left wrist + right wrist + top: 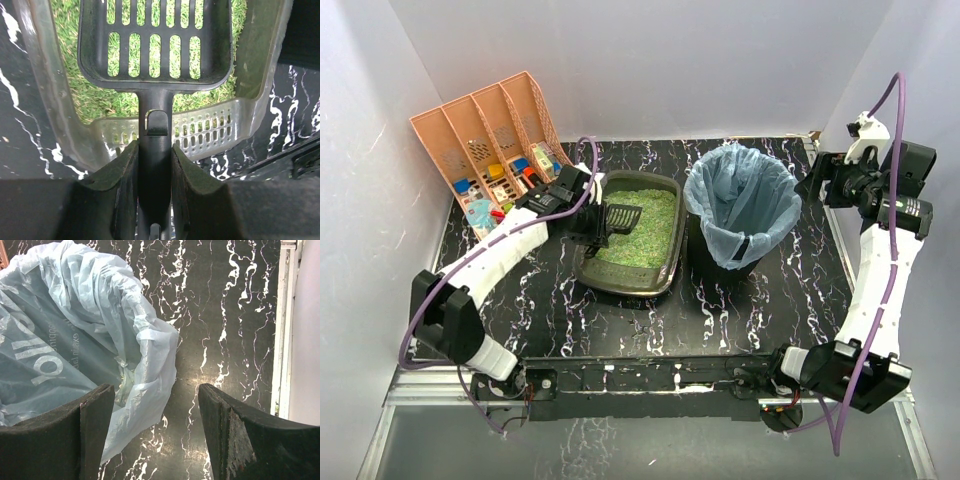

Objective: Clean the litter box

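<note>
The litter box (pixel 665 190), a dark olive-grey tray of green litter, sits mid-table. It also shows in the left wrist view (pixel 45 95). My left gripper (pixel 588 222) is shut on the handle of a black slotted scoop (pixel 620 216), whose head hangs over the left part of the litter. In the left wrist view the scoop (pixel 155 37) looks empty above the green litter (pixel 95 97), and my left gripper (pixel 155 155) clamps the handle. My right gripper (pixel 817 183) is open and empty, held high beside the bin's right rim; in the right wrist view my right gripper (pixel 156 400) has nothing between its jaws.
A black bin with a pale blue bag liner (pixel 742 200) stands right of the litter box and shows in the right wrist view (pixel 75 325). A peach-orange slotted organiser (pixel 490 135) with small items stands at the back left. White walls enclose the black marbled table (pixel 790 290).
</note>
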`<move>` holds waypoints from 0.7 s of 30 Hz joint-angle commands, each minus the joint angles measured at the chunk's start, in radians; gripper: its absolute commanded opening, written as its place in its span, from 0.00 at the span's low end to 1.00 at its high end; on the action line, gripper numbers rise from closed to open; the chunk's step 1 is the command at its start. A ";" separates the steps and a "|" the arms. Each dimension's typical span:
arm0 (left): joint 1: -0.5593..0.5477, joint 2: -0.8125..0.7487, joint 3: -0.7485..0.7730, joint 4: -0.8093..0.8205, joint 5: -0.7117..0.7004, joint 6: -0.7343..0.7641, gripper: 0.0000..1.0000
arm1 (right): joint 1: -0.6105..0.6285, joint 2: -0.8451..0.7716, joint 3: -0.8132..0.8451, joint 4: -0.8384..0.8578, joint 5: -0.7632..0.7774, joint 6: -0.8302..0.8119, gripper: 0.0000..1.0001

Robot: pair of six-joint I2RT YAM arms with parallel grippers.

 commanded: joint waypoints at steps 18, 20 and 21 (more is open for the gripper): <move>0.006 0.082 -0.051 -0.064 0.111 -0.448 0.00 | 0.004 -0.075 -0.057 0.066 0.017 -0.003 0.74; 0.010 0.077 -0.075 -0.065 0.125 -0.454 0.00 | 0.004 -0.073 -0.057 0.068 0.017 -0.003 0.74; 0.014 0.071 -0.092 -0.064 0.137 -0.459 0.00 | 0.004 -0.073 -0.058 0.068 0.017 -0.003 0.74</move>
